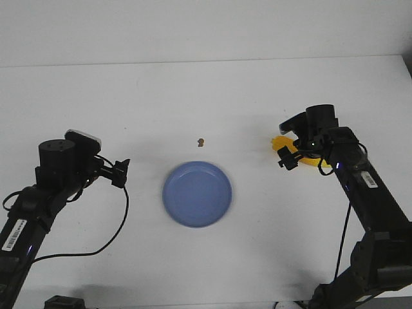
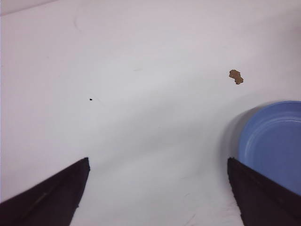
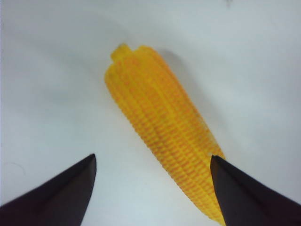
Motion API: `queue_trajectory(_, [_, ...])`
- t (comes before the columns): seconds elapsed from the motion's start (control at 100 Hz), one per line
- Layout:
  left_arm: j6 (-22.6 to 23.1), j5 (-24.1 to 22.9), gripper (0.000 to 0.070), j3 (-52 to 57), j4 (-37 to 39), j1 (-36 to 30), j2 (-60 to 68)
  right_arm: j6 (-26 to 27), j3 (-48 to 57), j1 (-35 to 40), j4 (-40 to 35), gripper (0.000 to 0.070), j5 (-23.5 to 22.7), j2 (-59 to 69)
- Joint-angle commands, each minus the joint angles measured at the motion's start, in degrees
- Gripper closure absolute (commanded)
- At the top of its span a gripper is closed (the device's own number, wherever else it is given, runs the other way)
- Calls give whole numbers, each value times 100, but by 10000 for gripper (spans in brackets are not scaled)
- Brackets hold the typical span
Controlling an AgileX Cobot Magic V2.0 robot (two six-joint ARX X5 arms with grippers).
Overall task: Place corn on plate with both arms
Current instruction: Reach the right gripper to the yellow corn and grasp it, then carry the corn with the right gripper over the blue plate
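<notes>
The yellow corn [image 1: 281,144] lies on the white table at the right, mostly hidden by my right arm. In the right wrist view the corn [image 3: 160,127] lies slanted between the spread fingers, close to one fingertip [image 3: 221,169]. My right gripper [image 1: 288,156] is open and hovers over the corn; it also shows in the right wrist view [image 3: 153,160]. The blue plate [image 1: 196,193] sits empty at the table's middle; its rim shows in the left wrist view [image 2: 244,136]. My left gripper [image 1: 120,172] is open and empty, left of the plate, and shows in the left wrist view [image 2: 157,162].
A tiny brown speck [image 1: 201,141] lies on the table behind the plate; it also shows in the left wrist view [image 2: 236,76]. A black cable [image 1: 119,222] loops from my left arm over the table.
</notes>
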Motion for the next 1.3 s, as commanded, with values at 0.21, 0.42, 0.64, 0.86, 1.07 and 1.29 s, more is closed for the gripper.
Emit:
queue_trajectory(0.21, [-35,2,104,63,28,4,74,-122,136,-278,195,197,-341,431])
queue_trajectory(0.42, [-35,4,104,63,31,4,74,-94,136,-422,417,197,-535,691])
queue_trajectory(0.64, [-35,2,104,63,17,4,74,-20,136,-470,376,201,-638,1036])
queue_trajectory(0.86, [-35,2,104,63,2,4,74,85,138,-468,262,559,-662,1021])
queue_trajectory(1.07, [-35,2,104,63,2,4,74,269,142,-437,-31,567,-1370,662])
queue_trajectory(1.29, [-35,2,104,63,2,4,74,905,144,188,-57,565,-2267,-46])
